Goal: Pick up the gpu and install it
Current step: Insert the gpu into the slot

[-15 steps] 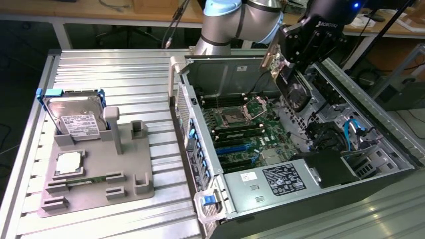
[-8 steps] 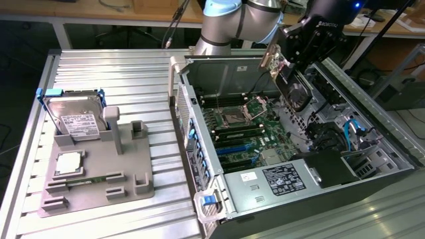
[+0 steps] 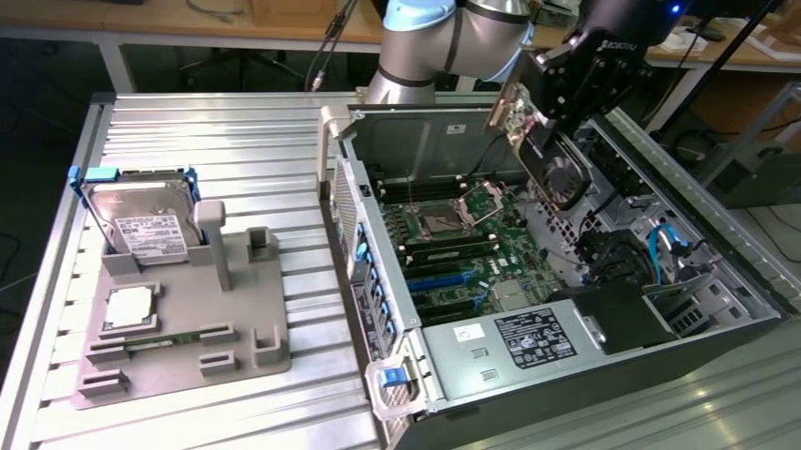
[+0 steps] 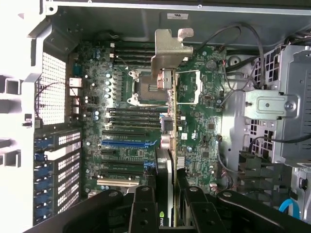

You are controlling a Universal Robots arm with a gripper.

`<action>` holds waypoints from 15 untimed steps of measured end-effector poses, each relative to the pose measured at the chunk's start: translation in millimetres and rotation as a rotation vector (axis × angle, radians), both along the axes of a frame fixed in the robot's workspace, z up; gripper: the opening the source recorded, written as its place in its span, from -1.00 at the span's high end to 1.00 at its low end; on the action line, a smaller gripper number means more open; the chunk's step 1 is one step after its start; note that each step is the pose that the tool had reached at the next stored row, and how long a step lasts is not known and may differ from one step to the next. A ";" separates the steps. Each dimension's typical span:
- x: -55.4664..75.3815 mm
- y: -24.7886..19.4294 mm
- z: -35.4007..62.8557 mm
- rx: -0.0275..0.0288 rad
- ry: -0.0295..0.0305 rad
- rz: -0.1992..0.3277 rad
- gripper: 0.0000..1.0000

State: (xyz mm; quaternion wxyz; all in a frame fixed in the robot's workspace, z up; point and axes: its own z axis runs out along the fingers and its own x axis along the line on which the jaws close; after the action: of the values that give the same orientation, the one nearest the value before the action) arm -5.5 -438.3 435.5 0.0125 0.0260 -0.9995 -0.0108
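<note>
gpu [image 4: 167, 58] in the gripper [image 4: 167, 213], hanging beneath it over the motherboard [image 4: 204, 136] in the open computer case [image 3: 432, 131].

On the metal table [image 3: 213, 141], a grey holder [image 3: 238, 281] sits at nine o'clock in the exterior view. A hard drive [image 3: 148, 220] stands upright at its twelve o'clock end, and a memory stick [image 3: 175, 339] lies toward six. An open computer case [image 3: 626, 394] lies at three o'clock, its motherboard [image 3: 463, 253] exposed and its power supply [image 3: 526, 342] toward six.

The tool [image 4: 167, 200] grips the gpu [image 4: 165, 63] edge-on, held above the green motherboard [image 4: 121, 97].
</note>
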 end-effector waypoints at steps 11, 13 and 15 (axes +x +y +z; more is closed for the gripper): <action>0.0 0.0 0.3 -0.0001 0.0000 0.049 0.47; 0.0 0.0 0.3 -0.0001 0.0000 0.058 0.47; 0.0 0.0 0.3 -0.0001 0.0000 0.066 0.47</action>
State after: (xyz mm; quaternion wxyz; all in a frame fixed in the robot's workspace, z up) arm -5.5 -438.4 435.8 0.0128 0.0590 -0.9981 -0.0103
